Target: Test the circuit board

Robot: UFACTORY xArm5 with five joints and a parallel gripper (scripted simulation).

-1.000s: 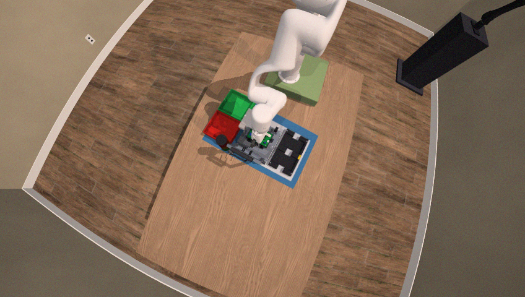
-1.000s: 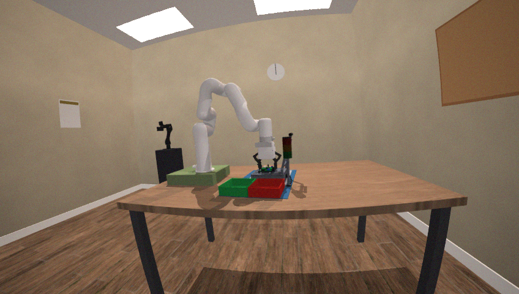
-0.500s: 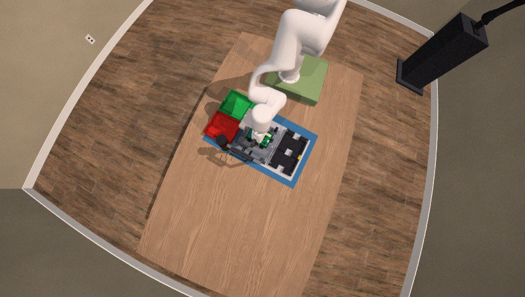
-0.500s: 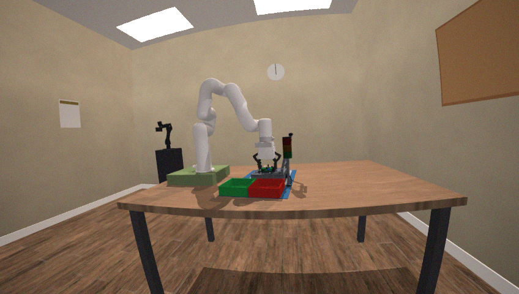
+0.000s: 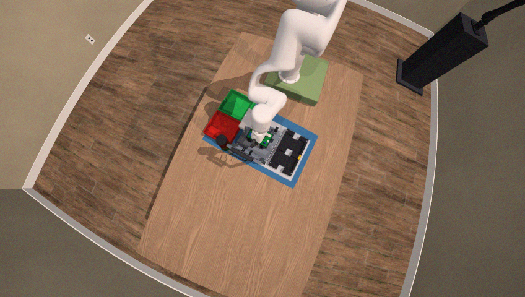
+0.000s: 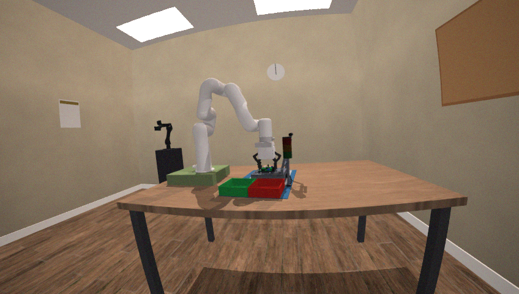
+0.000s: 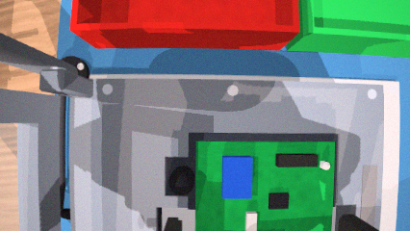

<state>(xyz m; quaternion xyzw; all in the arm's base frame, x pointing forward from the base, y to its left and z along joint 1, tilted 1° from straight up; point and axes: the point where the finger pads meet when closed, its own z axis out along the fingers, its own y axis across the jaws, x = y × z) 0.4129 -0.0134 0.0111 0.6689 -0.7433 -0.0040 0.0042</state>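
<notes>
My gripper (image 6: 267,168) (image 7: 265,224) is open, its fingers apart on either side of the circuit board (image 5: 267,141) (image 7: 308,185). The board lies component side up in the dark-edged nest of the grey tester (image 5: 270,155) (image 7: 154,168). It looks flat in the wrist view. A small white round spot shows near its upper right corner; the other pin is not visible. A white part sits at the lower frame edge; which way the connector points is unclear. The lid (image 5: 241,152) (image 7: 26,106) stands open at the side. The signal light (image 5: 221,140) (image 6: 287,147) shows no bright colour.
The red bin (image 5: 221,126) (image 6: 266,188) (image 7: 192,38) and green bin (image 5: 235,104) (image 6: 236,187) (image 7: 356,40) stand side by side beyond the tester. The black tray (image 5: 295,144) lies on its other side. A blue mat (image 5: 305,159) is beneath.
</notes>
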